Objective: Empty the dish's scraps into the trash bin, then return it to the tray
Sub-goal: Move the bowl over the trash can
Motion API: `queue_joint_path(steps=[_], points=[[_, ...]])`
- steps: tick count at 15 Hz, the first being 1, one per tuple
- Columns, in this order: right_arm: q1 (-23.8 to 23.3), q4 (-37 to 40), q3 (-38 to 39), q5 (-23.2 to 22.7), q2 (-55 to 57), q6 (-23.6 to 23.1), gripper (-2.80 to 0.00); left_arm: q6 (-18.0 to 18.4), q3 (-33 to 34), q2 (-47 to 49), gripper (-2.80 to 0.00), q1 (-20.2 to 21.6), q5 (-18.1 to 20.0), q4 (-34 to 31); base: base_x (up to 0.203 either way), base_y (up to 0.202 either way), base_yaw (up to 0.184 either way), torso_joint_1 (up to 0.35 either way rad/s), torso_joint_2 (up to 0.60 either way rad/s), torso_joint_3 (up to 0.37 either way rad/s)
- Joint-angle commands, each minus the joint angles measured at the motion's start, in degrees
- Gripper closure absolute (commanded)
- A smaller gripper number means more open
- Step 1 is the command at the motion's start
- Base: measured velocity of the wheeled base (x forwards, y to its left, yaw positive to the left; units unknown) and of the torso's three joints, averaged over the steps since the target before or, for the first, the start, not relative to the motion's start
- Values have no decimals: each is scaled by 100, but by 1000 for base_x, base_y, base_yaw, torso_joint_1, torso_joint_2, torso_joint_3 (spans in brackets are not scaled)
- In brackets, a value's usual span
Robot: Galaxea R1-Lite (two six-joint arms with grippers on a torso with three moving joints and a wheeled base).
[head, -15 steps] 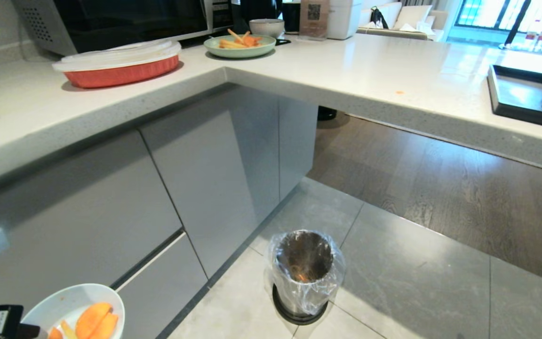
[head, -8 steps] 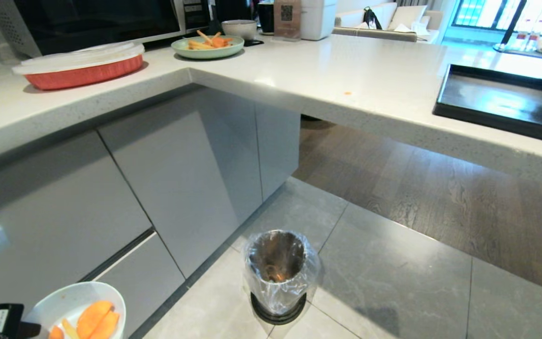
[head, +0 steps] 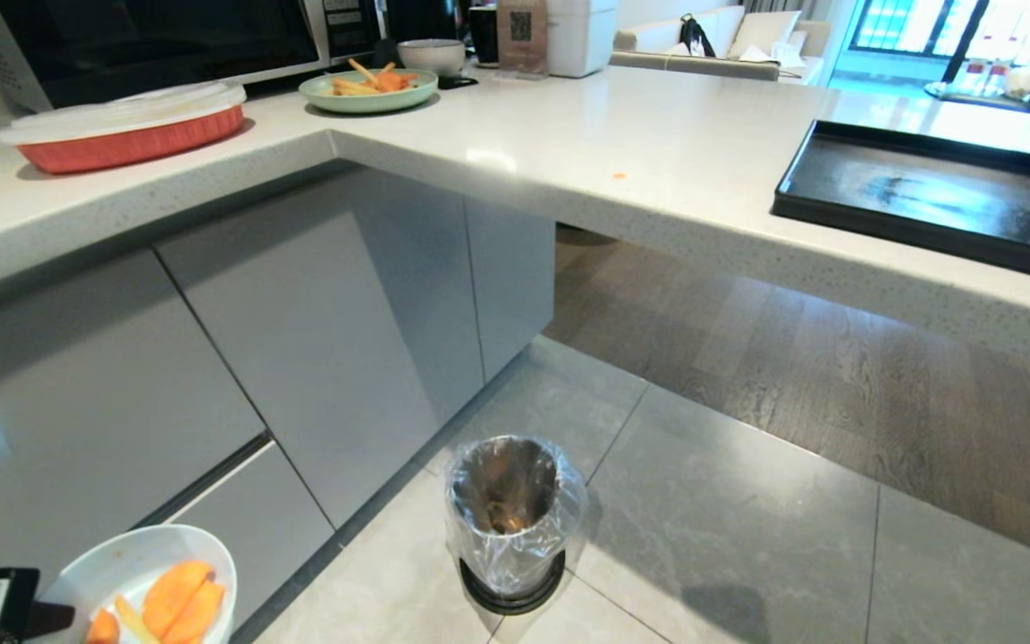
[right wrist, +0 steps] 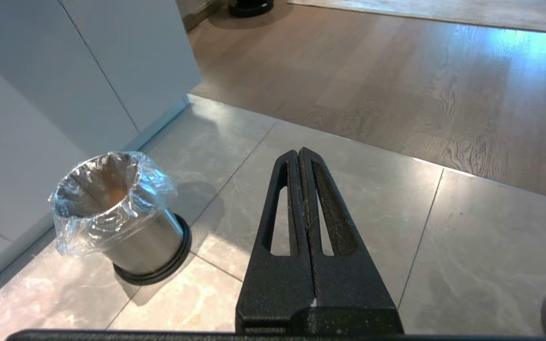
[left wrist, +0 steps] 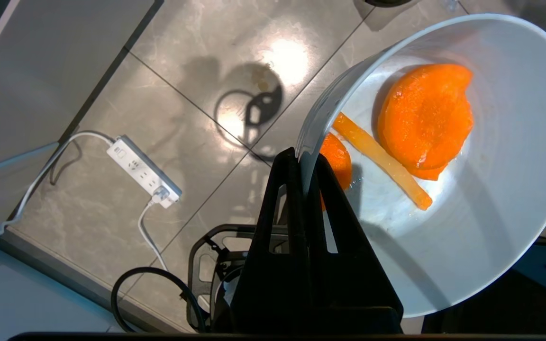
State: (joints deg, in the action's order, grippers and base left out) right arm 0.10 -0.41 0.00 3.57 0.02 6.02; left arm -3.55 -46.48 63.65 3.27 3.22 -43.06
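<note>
- Left claw [left wrist: 307, 158] pinches the rim of the dish [left wrist: 491, 227], low at the robot's left, over the floor and apart from the bin [head: 508, 510]
- Scraps [left wrist: 424, 118] lie in the dish: orange chunks and a yellow stick
- Bin, bag-lined, stands on the tiled floor [head: 747, 537] beside the grey cabinets [head: 300, 340]
- Tray [head: 926, 192] rests on the table [head: 613, 134], at the right
- Right claw [right wrist: 299, 154] has its fingers pressed together, holding nothing, over the floor near the bin
</note>
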Motion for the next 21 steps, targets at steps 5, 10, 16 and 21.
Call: queue_joint_path(steps=[5, 10, 16, 21], points=[[-1, -3, 0, 3, -2, 4, 0, -6, 77, 34, 0, -10, 56, -27, 0, 0, 0, 0, 0, 0], [-1, -3, 0, 3, -2, 4, 0, -6, 72, 78, 0, -10, 56, -10, 0, 0, 0, 0, 0, 0], [-1, -3, 0, 3, -2, 4, 0, 3, 95, 104, 0, -19, 65, -19, 0, 0, 0, 0, 0, 0], [-1, -3, 0, -5, -2, 4, 0, 3, 42, 113, 0, -202, 62, -19, 0, 0, 0, 2, 0, -62]])
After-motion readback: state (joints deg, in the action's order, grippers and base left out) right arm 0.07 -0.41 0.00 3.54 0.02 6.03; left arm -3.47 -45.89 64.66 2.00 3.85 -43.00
